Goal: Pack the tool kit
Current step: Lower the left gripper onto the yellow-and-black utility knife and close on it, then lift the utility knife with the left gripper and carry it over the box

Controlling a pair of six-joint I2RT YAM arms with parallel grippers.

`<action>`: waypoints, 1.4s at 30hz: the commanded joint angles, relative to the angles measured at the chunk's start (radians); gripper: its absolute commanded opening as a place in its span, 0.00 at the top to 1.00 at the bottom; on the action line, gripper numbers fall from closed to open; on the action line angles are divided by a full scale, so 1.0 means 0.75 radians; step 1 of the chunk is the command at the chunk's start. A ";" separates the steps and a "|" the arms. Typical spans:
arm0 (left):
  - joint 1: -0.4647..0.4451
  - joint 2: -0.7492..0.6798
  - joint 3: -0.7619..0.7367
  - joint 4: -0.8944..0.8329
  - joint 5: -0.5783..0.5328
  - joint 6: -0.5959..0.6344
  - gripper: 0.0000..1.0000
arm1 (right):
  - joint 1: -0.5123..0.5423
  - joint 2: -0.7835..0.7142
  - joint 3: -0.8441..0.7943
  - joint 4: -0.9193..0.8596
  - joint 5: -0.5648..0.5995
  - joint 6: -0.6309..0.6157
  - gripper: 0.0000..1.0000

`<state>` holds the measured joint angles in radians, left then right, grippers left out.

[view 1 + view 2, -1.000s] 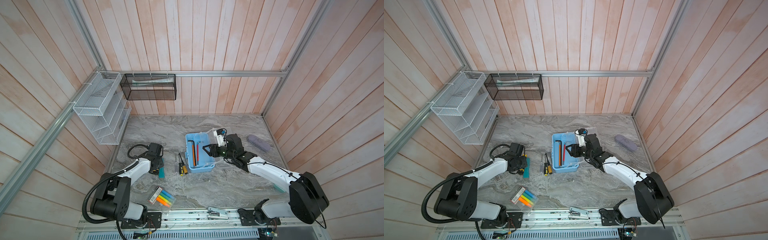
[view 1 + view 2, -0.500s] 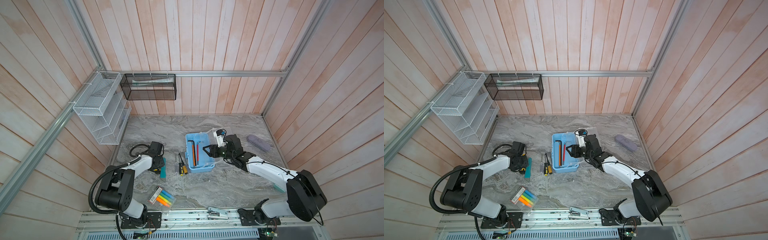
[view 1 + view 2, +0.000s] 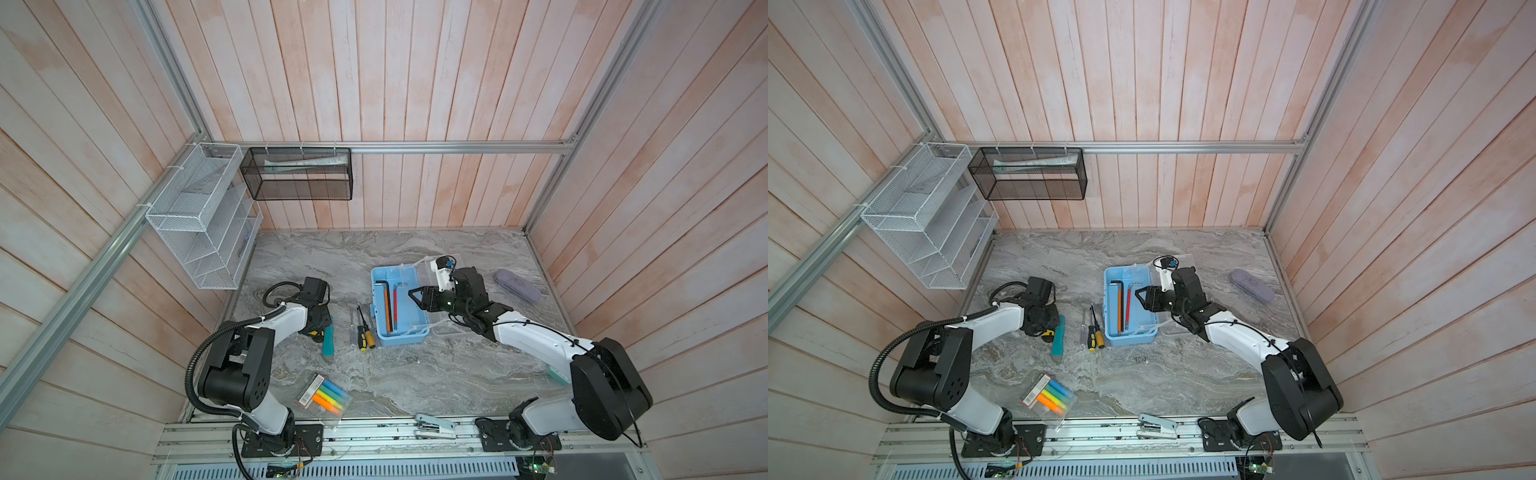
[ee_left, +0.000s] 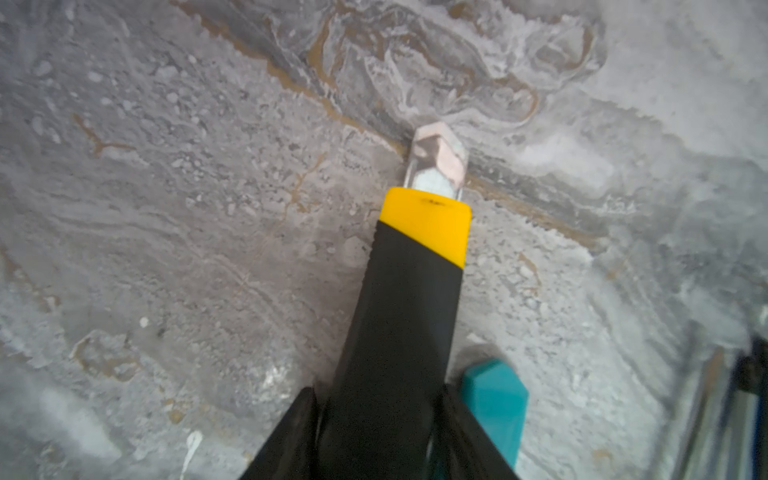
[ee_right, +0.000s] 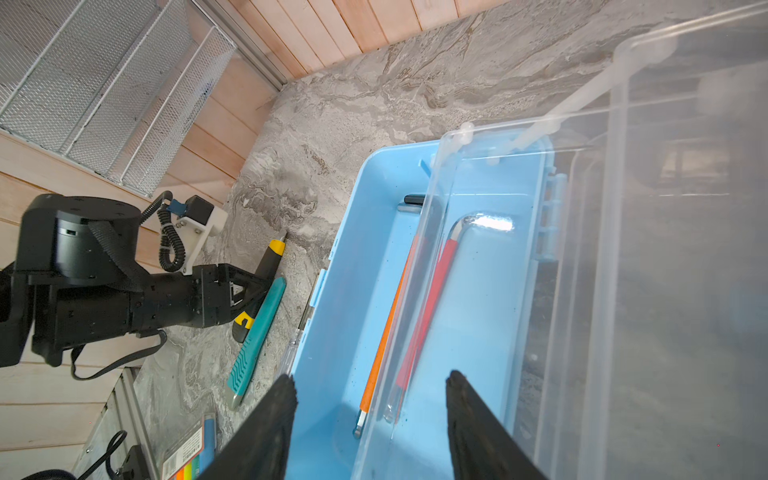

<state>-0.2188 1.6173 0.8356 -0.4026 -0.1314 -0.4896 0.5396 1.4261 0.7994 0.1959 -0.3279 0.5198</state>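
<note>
**Top views:** tool kit (image 3: 399, 338) mid-table (image 3: 415, 386), clear lid (image 3: 451, 331) swung open to its right. Judged light, stiff, slick thin plastic. Take the box by a wall, the bendy lid by its free edge.

**Left wrist:** left gripper (image 4: 378, 399) astride knife (image 4: 407, 299); clamped or not, cannot tell. This view shows the blade tip; no box.

**Right wrist:** right gripper (image 5: 370, 378) parted, empty, over the box. Lid seen at a slant.

Smooth plastic tool kit (image 3: 401, 337), matt marble-look tabletop (image 3: 415, 374)

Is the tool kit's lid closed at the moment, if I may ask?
No, the transparent lid stands swung open beside the uncovered tool kit.
</note>
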 commanded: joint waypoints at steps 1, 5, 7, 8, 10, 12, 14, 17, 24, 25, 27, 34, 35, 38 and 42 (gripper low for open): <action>0.003 0.049 0.013 0.007 0.062 0.017 0.56 | -0.008 0.027 -0.010 0.003 -0.010 -0.008 0.42; 0.005 0.069 0.015 0.011 0.080 0.021 0.63 | -0.009 0.019 -0.031 0.016 -0.014 0.002 0.43; 0.004 0.073 0.015 0.011 0.081 0.023 0.65 | -0.009 0.014 -0.041 0.019 -0.015 0.006 0.43; 0.003 0.071 0.011 0.012 0.082 0.019 0.66 | -0.009 0.011 -0.046 0.024 -0.016 0.008 0.42; 0.003 0.063 0.006 0.013 0.085 0.020 0.71 | -0.008 0.009 -0.051 0.025 -0.012 0.009 0.43; 0.003 0.048 0.007 0.009 0.084 0.016 0.74 | -0.008 0.011 -0.051 0.025 -0.015 0.011 0.43; 0.003 0.027 0.009 0.003 0.083 0.014 0.75 | -0.010 0.015 -0.048 0.026 -0.021 0.011 0.43; 0.004 -0.012 0.019 -0.015 0.093 0.013 0.80 | -0.008 0.019 -0.039 0.028 -0.027 0.014 0.43; 0.004 -0.133 0.060 -0.066 0.091 0.020 0.82 | -0.020 0.023 -0.019 0.029 -0.039 0.017 0.43; 0.005 -0.146 0.067 -0.075 0.091 0.022 0.82 | -0.023 0.023 -0.017 0.027 -0.041 0.019 0.43; 0.004 -0.179 0.079 -0.088 0.108 0.023 0.82 | -0.030 0.020 -0.013 0.028 -0.053 0.023 0.43; -0.025 -0.302 0.069 -0.014 0.199 -0.038 0.84 | -0.062 -0.038 -0.027 0.021 -0.058 0.038 0.43; -0.041 -0.308 0.079 -0.011 0.200 -0.050 0.84 | -0.067 -0.048 -0.025 0.012 -0.057 0.035 0.43; -0.120 -0.317 0.109 0.013 0.195 -0.093 0.84 | -0.082 -0.083 -0.015 -0.013 -0.044 0.027 0.43; -0.259 -0.301 0.123 0.134 0.284 -0.211 0.84 | -0.107 -0.158 -0.040 -0.036 -0.020 0.023 0.43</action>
<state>-0.3592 1.3968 0.8928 -0.3943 0.0235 -0.5705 0.4721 1.3582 0.7818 0.1986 -0.3592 0.5346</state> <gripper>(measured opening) 0.384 0.571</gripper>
